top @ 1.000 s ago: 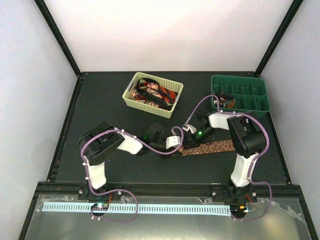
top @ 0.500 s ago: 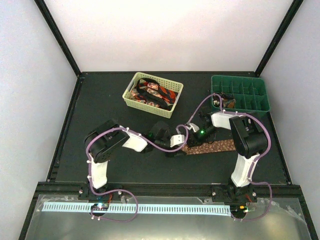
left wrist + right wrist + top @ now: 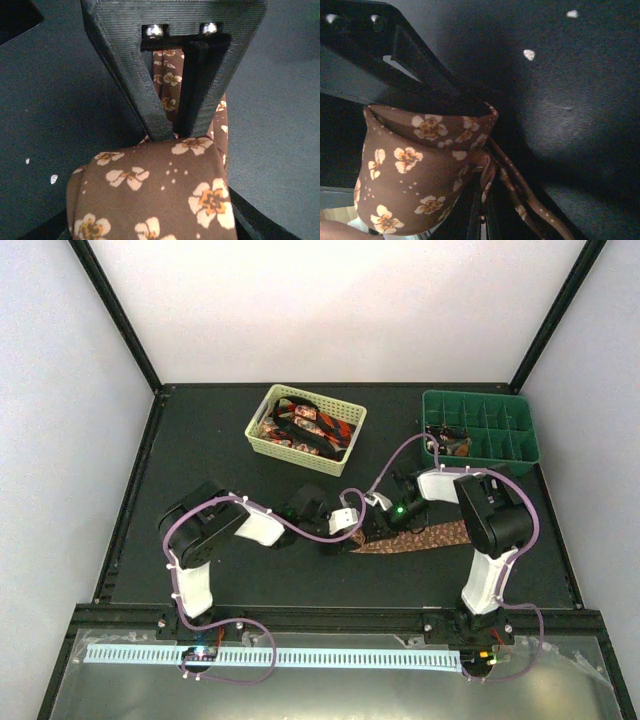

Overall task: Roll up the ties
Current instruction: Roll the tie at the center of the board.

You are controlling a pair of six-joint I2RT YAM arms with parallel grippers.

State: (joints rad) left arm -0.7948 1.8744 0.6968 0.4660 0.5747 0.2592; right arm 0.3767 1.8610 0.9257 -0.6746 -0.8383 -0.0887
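A brown tie with pale flowers lies partly flat (image 3: pixel 425 538) on the dark table, its other end wound into a roll (image 3: pixel 150 195) between the two grippers. My left gripper (image 3: pixel 350 527) has its jaws on either side of that roll (image 3: pixel 405 185), which fills the gap; whether they press on it does not show. The right gripper (image 3: pixel 384 516) faces it, its black fingers (image 3: pixel 192 90) shut on the tie's narrow strip (image 3: pixel 167 85). In the right wrist view that strip (image 3: pixel 520 195) runs out beside the right gripper (image 3: pixel 482 195). Red-and-black ties (image 3: pixel 305 426) lie in the basket.
The pale yellow lattice basket (image 3: pixel 262 435) stands at the back centre-left. At the back right is a green divided tray (image 3: pixel 500 410), with a small rolled item (image 3: pixel 452 445) in a near-left compartment. Black frame rails border the table.
The left arm swung a little toward the right gripper, then eased back. The flat part of the brown tie shifted and now lies at a slight slant. The right arm barely moved.
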